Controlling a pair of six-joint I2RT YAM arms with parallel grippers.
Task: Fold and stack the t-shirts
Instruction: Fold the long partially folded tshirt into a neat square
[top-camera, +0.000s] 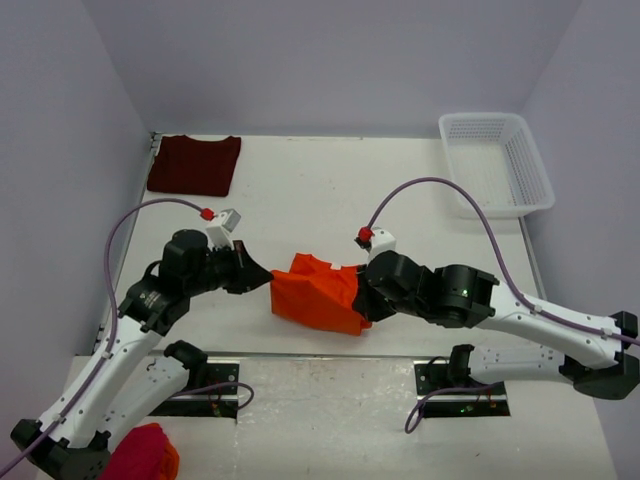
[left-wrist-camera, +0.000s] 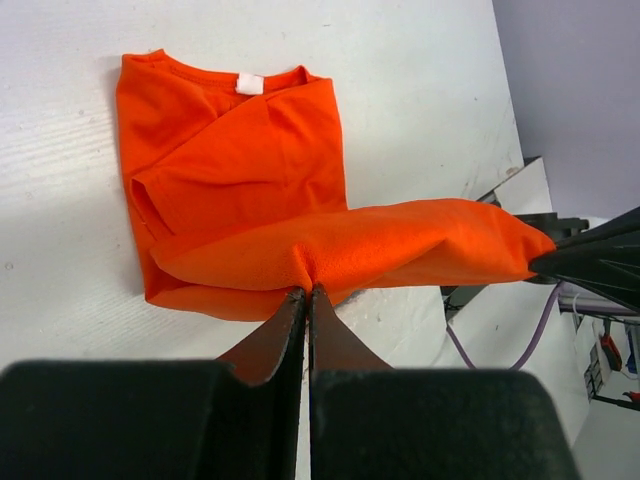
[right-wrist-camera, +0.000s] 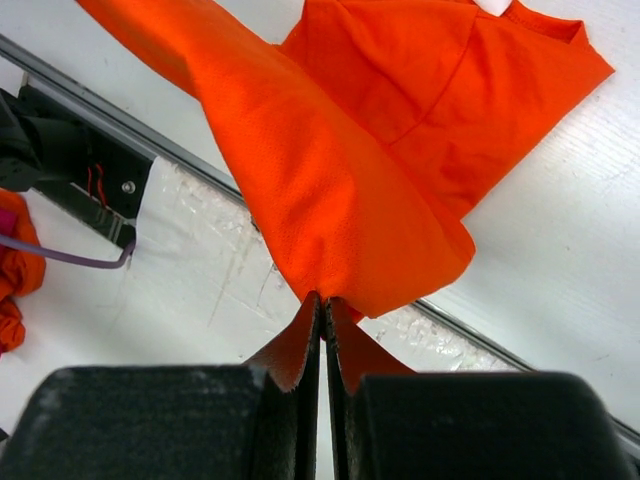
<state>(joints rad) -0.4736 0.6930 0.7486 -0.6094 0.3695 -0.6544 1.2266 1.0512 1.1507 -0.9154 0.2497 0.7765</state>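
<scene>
Orange t-shirt lies near the table's front edge, part folded, its near hem lifted and stretched between both grippers. Left gripper and right gripper each pinch that hem, jaws clamped tight. Open tabletop stretches behind (maroon t-shirt folded far-left, basket far-right). Both arms crouch low, elbows bent, wrists angled inward.

Plain orange t-shirt, white neck label; maroon t-shirt; white basket; pink-red bundle, orange edge; white table.
</scene>
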